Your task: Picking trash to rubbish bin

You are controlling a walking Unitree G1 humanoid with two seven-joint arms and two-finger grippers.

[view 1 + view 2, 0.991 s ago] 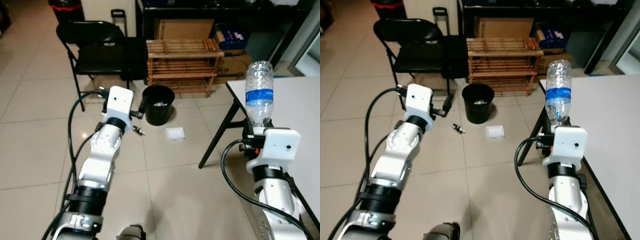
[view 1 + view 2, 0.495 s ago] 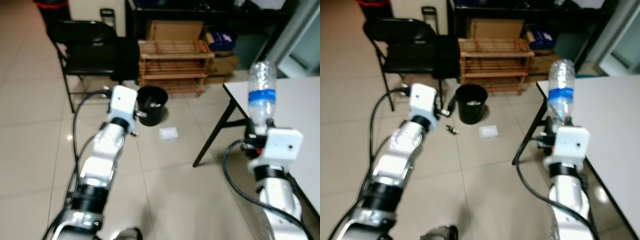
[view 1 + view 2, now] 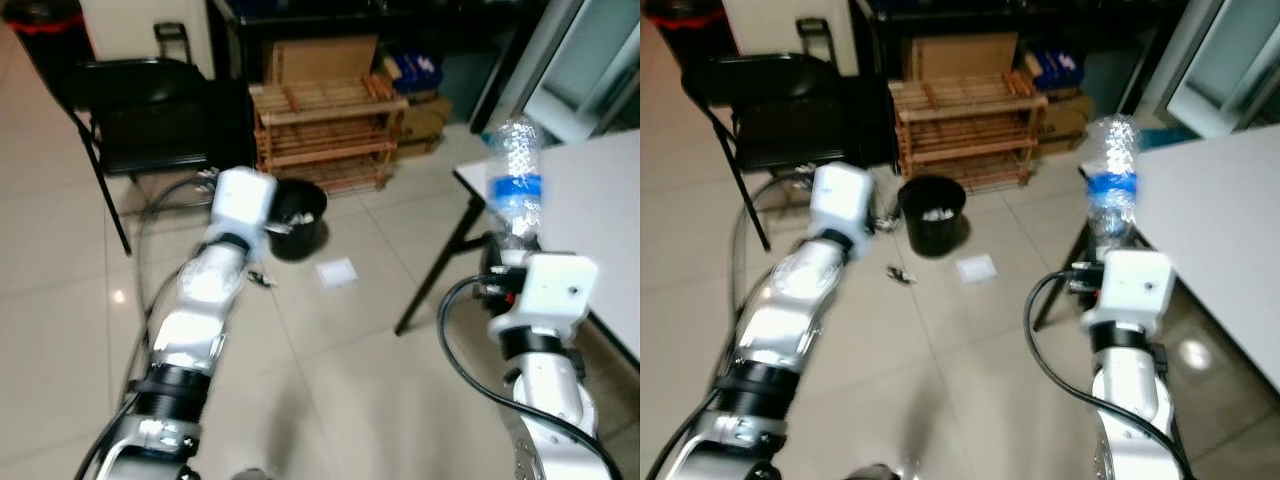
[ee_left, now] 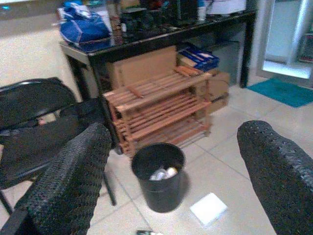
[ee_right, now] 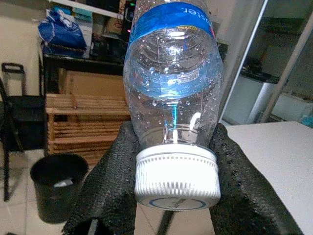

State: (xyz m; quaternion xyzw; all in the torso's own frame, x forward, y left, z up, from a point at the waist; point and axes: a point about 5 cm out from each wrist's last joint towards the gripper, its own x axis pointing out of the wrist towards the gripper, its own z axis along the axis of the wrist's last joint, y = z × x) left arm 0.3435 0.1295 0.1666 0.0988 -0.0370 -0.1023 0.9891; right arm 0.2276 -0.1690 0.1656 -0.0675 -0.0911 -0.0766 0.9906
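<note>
My right gripper (image 5: 174, 155) is shut on a clear plastic bottle (image 3: 515, 180) with a blue label. It holds the bottle upside down by the neck, the white cap nearest the wrist, beside the white table's corner. The black rubbish bin (image 3: 297, 215) stands on the tiled floor in front of a wooden rack, with some trash inside it. My left gripper (image 4: 171, 169) is open and empty, raised above the floor, and it points at the bin (image 4: 159, 176). A flat white piece of paper (image 3: 337, 272) lies on the floor just right of the bin.
A wooden shoe rack (image 3: 325, 125) and a black folding chair (image 3: 140, 120) stand behind the bin. The white table (image 3: 600, 200) with black legs is on my right. A small dark object (image 3: 902, 275) lies on the tiles left of the paper.
The whole picture has shifted and blurred, so the camera has moved. Both arms have moved, and the bottle stays in the right gripper.
</note>
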